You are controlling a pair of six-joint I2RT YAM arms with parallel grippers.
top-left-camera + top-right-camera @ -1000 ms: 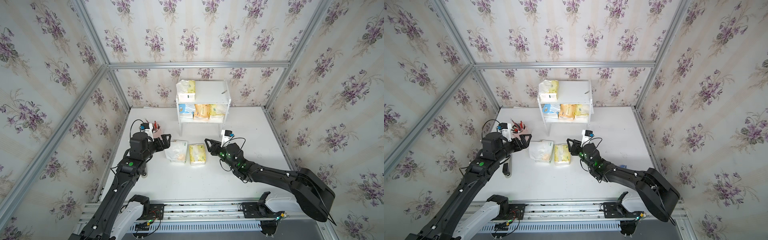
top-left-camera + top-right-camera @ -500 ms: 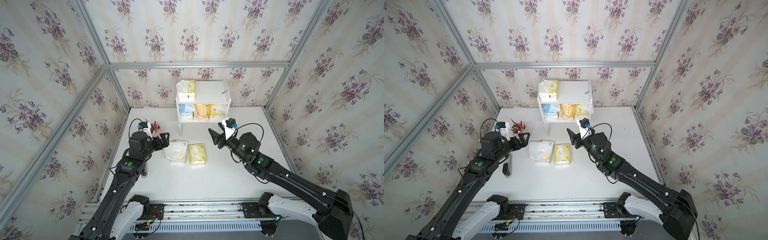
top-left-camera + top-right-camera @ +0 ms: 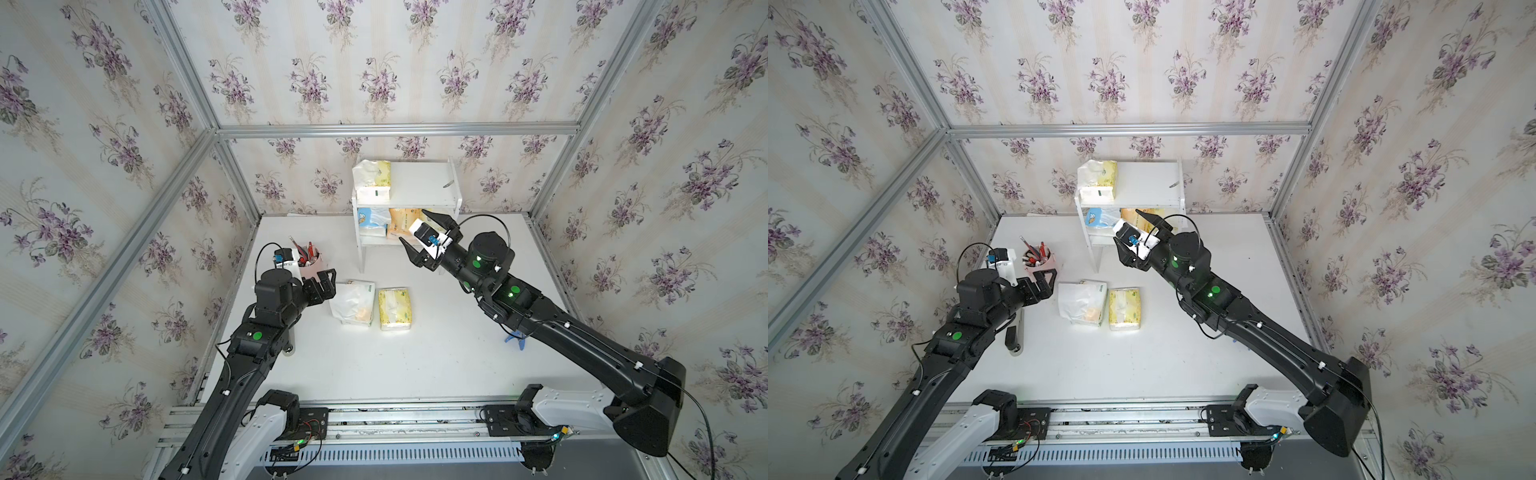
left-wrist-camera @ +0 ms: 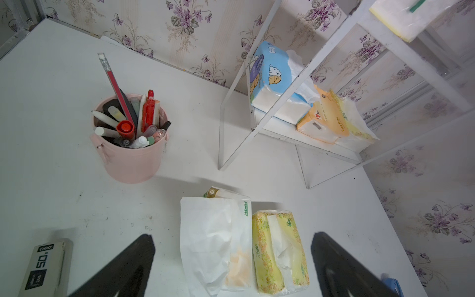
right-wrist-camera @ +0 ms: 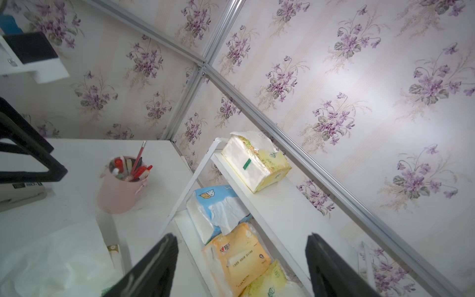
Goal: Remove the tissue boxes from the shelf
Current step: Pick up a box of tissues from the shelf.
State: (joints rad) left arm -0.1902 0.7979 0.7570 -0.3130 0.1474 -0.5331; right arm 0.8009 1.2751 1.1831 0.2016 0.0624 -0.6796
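Right gripper (image 3: pixel 411 225) has risen from above the table beside the yellow pack (image 3: pixel 395 307) to the front of the shelf (image 3: pixel 419 183), lower tier, at frame centre. Its jaws have spread wider and hold nothing. Left gripper (image 3: pixel 323 283) has kept its place left of centre, fully spread and empty. Two of six packs are off: the white pack (image 3: pixel 353 301) and the yellow pack lie side by side on the table (image 3: pixel 374 365). Four remain on the shelf, upper centre: blue pack (image 3: pixel 370 220), orange pack (image 3: pixel 399 222) and low yellow pack (image 5: pixel 270 282) in a row on the lower tier, top yellow pack (image 3: pixel 372 178) at the left end of the top board. Progress is judged at one third. The table is white and scuffed and carries a pen cup (image 4: pixel 128 159). Floral wallpaper (image 3: pixel 382 83) and aluminium framing (image 3: pixel 395 129) enclose it.
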